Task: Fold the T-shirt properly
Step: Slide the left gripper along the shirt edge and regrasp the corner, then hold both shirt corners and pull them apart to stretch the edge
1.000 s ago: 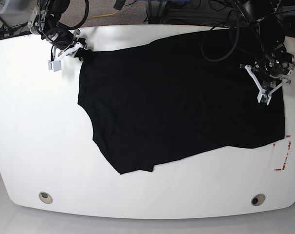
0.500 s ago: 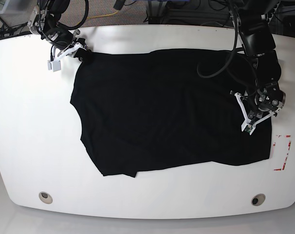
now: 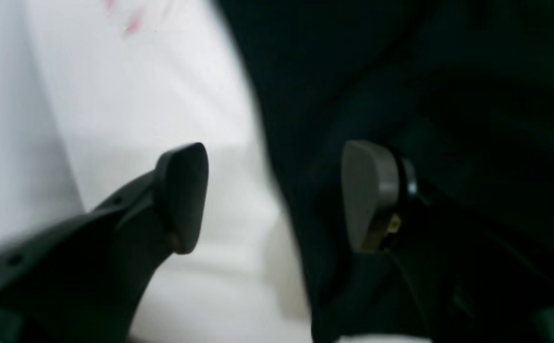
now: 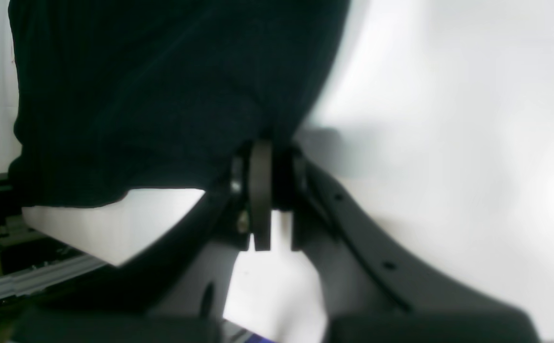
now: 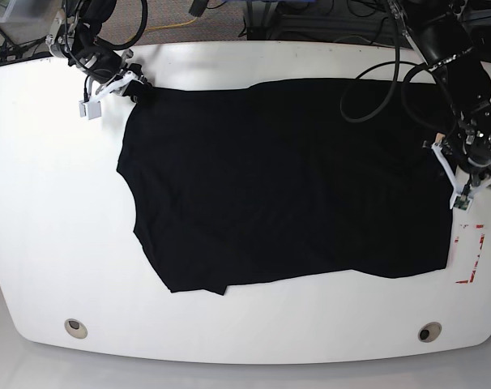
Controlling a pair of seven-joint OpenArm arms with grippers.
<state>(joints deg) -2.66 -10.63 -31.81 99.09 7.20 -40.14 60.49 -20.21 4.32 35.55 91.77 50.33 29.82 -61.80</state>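
The black T-shirt (image 5: 286, 178) lies spread out flat over the white table (image 5: 59, 227). My right gripper (image 5: 134, 84) is at the shirt's far left corner. In the right wrist view that gripper (image 4: 261, 157) is shut on the hem of the T-shirt (image 4: 162, 95). My left gripper (image 5: 461, 194) hovers at the shirt's right edge with its jaws open. In the left wrist view the left gripper (image 3: 274, 195) straddles the edge of the T-shirt (image 3: 400, 71): one finger is over bare table, the other over the fabric, and nothing is held.
Red tape marks (image 5: 471, 255) sit on the table just right of the shirt's near right corner. Two round holes (image 5: 76, 327) (image 5: 429, 331) lie near the front edge. Cables and arm bases crowd the back edge.
My left gripper has opened, let go of the shirt and moved right to its edge. Before that it dragged the fabric forward and left, flattening the shirt. The right gripper kept its hold.
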